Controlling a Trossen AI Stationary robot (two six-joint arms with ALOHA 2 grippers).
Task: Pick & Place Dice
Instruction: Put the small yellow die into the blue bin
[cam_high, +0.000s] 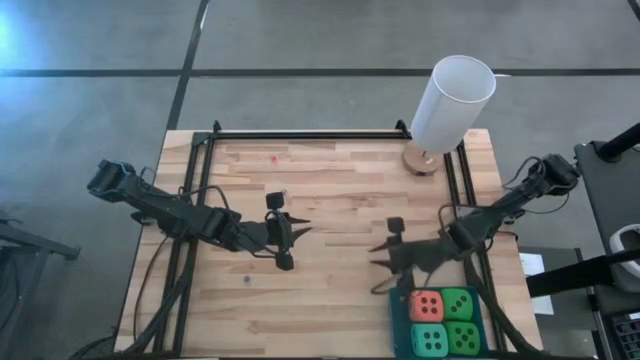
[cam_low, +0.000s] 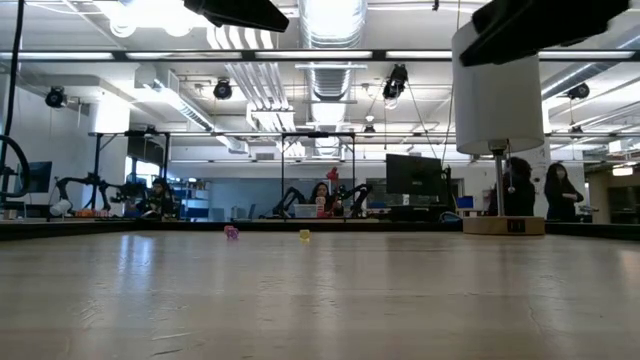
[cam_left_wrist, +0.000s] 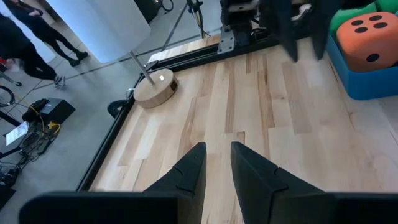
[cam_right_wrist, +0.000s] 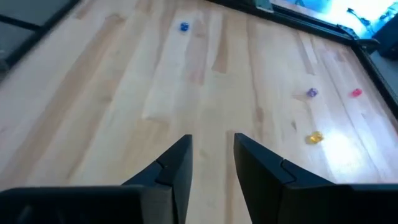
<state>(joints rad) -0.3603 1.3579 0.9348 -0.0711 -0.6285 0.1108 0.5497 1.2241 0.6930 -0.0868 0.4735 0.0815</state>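
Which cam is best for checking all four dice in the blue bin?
High view: all four dice sit two by two in the blue bin, seen from straight above. Left wrist view catches only the orange-red die and a sliver of green at its edge. Low and right wrist views show none.

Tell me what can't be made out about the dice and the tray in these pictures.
- Blue tray: the high view's bottom edge cuts off its near side.
- Green die: in the left wrist view, mostly hidden behind the orange-red die and cut by the edge.
- Tiny coloured bits on the table: too small to identify.
- Low view: no dice visible.
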